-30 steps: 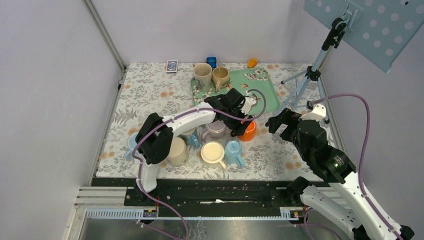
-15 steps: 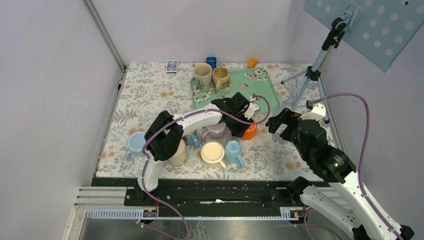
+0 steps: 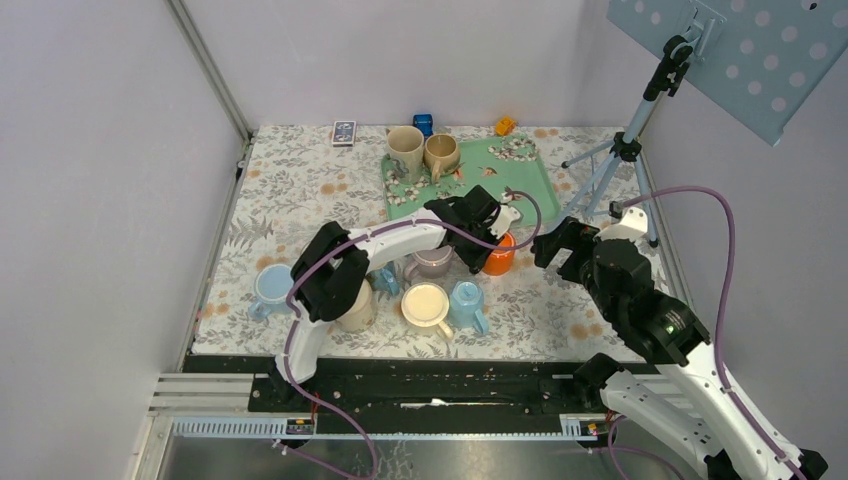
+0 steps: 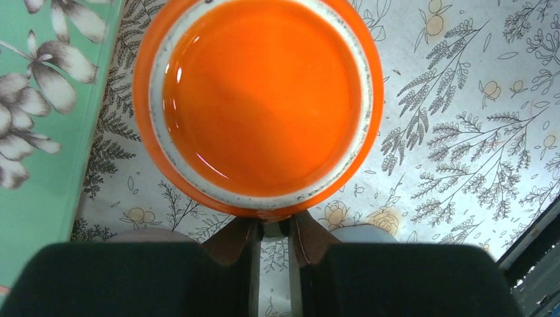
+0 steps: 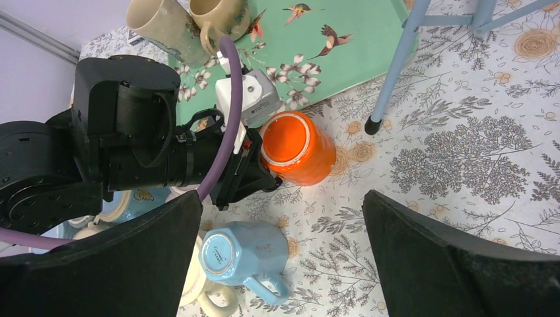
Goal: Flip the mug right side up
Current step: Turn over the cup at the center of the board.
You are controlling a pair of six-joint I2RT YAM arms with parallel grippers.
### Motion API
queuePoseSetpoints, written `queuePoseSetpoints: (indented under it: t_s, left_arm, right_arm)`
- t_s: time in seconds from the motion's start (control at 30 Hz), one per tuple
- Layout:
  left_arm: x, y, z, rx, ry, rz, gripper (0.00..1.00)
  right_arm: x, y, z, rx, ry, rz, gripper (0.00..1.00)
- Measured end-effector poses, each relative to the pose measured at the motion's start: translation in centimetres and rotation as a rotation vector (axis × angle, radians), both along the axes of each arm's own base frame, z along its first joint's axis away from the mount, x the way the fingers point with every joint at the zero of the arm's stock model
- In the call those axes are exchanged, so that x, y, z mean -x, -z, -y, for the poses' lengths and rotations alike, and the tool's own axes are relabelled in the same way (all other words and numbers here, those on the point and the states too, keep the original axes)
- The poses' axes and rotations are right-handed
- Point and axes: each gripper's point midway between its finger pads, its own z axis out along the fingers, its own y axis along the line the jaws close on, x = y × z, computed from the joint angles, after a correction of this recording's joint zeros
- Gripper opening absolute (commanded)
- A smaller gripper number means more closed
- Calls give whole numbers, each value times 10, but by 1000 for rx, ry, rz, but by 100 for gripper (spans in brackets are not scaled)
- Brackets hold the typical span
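An orange mug (image 3: 498, 258) stands upside down on the floral table, its white-ringed base (image 4: 257, 99) facing up, just in front of the green tray. My left gripper (image 4: 271, 231) is shut on the mug's handle, and the brown fingers (image 4: 236, 242) pinch the handle stub where it meets the wall. The rest of the handle is hidden between them. From the right wrist the orange mug (image 5: 297, 146) shows with the left gripper (image 5: 259, 177) against its near-left side. Over the table to the right, my right gripper (image 3: 558, 242) hangs open and empty, apart from the mug.
The green tray (image 3: 536, 190) carries two beige mugs (image 3: 405, 148). A mauve mug (image 3: 432, 260), a cream mug (image 3: 426, 303), an upturned blue mug (image 5: 245, 254) and others crowd the front left. A tripod (image 3: 612, 165) stands at the right, one foot (image 5: 372, 127) near the orange mug.
The left gripper's jaws have closed onto the orange mug's handle after moving down a little. The right arm has stayed where it was.
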Motion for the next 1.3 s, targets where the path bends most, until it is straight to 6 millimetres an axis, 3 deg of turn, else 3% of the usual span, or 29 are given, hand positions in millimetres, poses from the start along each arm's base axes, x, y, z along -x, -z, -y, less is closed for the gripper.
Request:
queuePoseSetpoints:
  t_s: [0.27,0.47,0.57,0.77,0.97,1.13,1.3]
  left_arm:
    - [-6,0,0,21,-43,34,0]
    - [-7,-11,-4,53,-94,51,0]
    - [-8,-29,-1,98,-108,74,0]
    - [-21,-88,6,252,-149,137,0]
    - [-40,-134,-9,367,-208,159,0]
    - [-50,-160,-26,421,-252,169,0]
    - [-53,-184,-28,479,-269,162,0]
  right_arm:
    - [-2,18,-14,-36,-40,-25,100]
    - [-2,32,-30,-77,-93,-52,100]
    - [-3,34,-36,-94,-111,-52,100]
    - [-6,34,-45,-116,-140,-55,100]
    - [-11,34,-61,-148,-195,-46,100]
    - [-23,32,-86,-219,-285,-25,100]
    - [-49,36,-101,-364,-345,-1,100]
